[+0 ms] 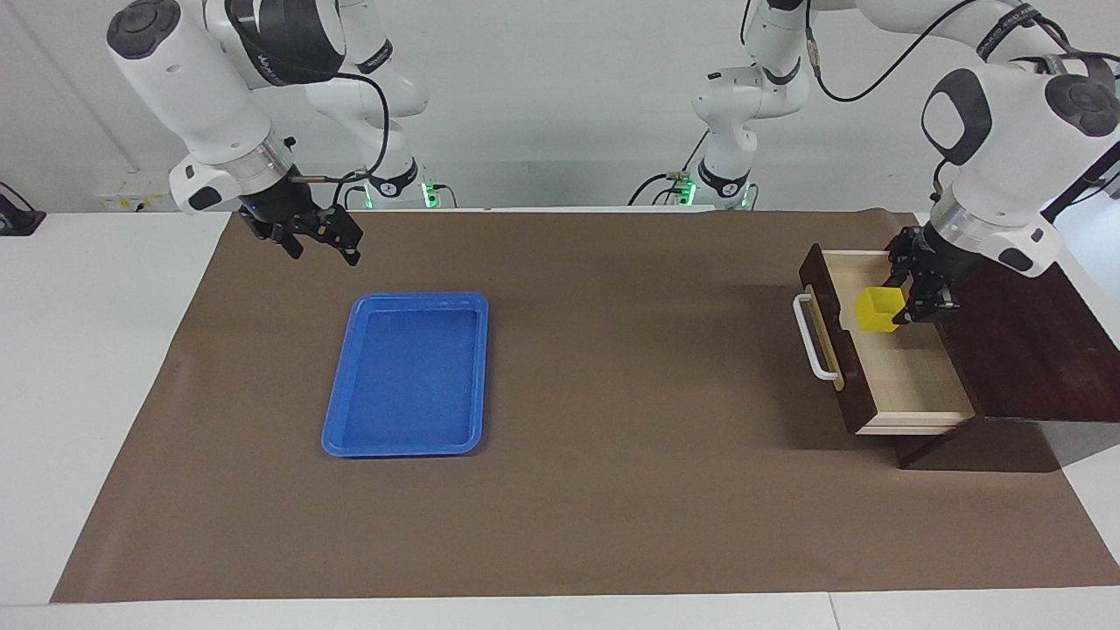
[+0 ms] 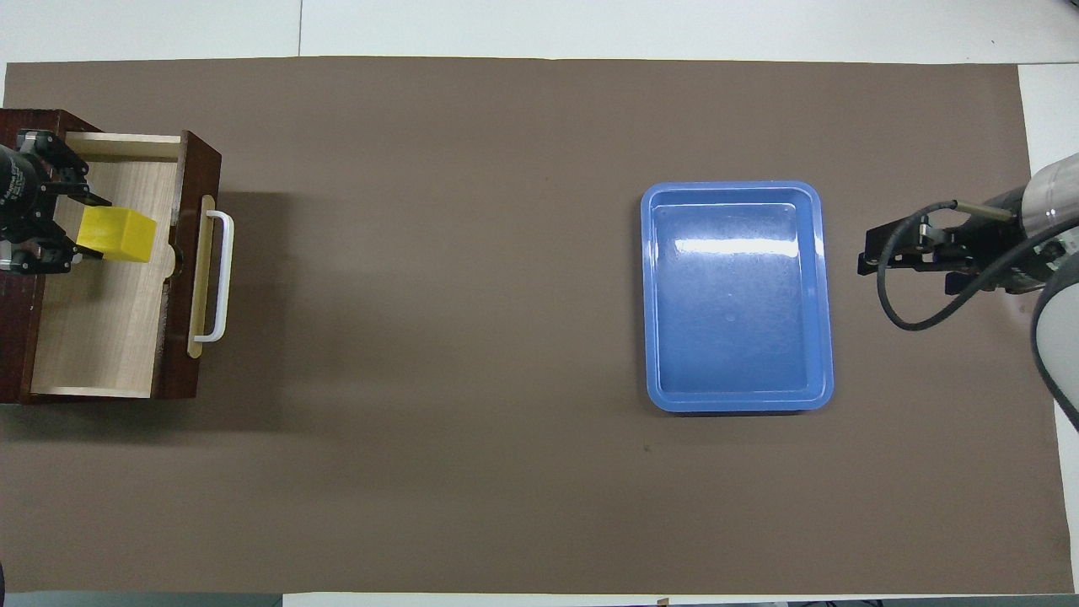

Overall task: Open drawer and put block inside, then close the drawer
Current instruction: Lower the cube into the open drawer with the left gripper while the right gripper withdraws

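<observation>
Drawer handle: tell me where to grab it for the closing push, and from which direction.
Take the white bar handle at its middle, coming from the table's centre. The bar stands off the drawer front, which faces the blue tray, leaving finger room.

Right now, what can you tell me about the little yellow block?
The block is a small, bright yellow cube with smooth, plain faces that look like plastic. The left gripper is shut on it, pinching it from the side. It hangs a little tilted over the pale wood inside of the open drawer, near the middle. Whether it touches the drawer floor cannot be told.
</observation>
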Robot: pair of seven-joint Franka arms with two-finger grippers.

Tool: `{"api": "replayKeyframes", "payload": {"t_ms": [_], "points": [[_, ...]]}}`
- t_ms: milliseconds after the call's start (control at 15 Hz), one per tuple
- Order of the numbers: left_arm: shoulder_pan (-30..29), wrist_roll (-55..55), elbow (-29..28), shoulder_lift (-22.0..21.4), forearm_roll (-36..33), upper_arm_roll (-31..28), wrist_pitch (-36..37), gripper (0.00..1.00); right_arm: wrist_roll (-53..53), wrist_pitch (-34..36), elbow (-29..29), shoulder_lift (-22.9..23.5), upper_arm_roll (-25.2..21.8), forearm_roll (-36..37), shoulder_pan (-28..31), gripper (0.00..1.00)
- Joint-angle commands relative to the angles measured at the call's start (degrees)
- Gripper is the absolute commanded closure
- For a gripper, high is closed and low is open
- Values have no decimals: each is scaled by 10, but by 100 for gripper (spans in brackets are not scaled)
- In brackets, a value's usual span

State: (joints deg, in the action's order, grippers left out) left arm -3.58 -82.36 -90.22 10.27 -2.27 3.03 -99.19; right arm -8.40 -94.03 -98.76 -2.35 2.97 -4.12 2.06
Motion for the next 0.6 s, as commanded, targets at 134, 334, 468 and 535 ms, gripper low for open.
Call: {"api": "replayKeyframes", "payload": {"t_ms": [134, 334, 468, 535], "points": [[-26, 9, -30, 10, 5, 4, -50, 100, 97, 68, 88, 23, 13, 46, 25, 0], [-26, 10, -61, 6, 5, 4, -73, 100, 139, 97, 126, 36, 13, 49, 42, 0], [-26, 11, -93, -3, 5, 4, -88, 100, 150, 92, 118, 31, 15, 63, 42, 0], [-25, 11, -101, -6, 5, 4, -92, 100, 149, 92, 105, 27, 15, 62, 42, 0]]}}
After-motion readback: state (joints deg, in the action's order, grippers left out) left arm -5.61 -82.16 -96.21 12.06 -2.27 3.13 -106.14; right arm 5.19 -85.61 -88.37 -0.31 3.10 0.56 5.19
